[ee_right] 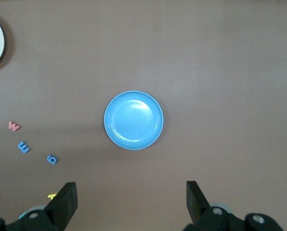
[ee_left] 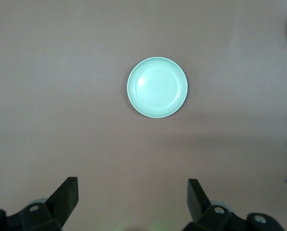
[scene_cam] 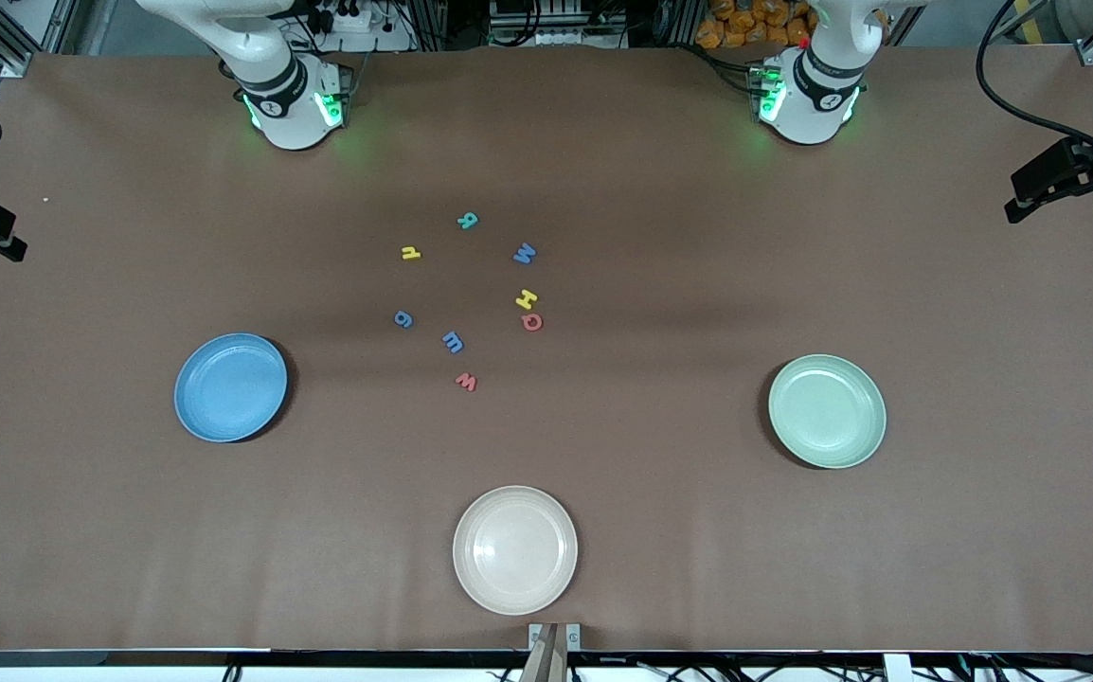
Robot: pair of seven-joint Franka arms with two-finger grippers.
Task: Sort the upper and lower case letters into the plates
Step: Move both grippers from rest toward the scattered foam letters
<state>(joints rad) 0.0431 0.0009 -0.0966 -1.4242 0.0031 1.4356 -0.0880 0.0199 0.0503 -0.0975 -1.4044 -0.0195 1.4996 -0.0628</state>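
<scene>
Between the blue plate (scene_cam: 230,386) and the mint plate (scene_cam: 827,411), eight small letters (scene_cam: 467,303) lie scattered on the brown table (scene_cam: 660,237). High above the table, the left gripper (ee_left: 132,197) and right gripper (ee_right: 131,201) wait, fingers spread apart and empty, with a cream plate (scene_cam: 514,548) nearest the front camera

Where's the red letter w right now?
In the front view the red letter w lies on the table, nearest the front camera of all the letters, just nearer than the blue letter m, between the blue plate and the mint green plate.

Both arms wait raised, left gripper (ee_left: 131,202) and right gripper (ee_right: 130,204) jaws wide.
</scene>
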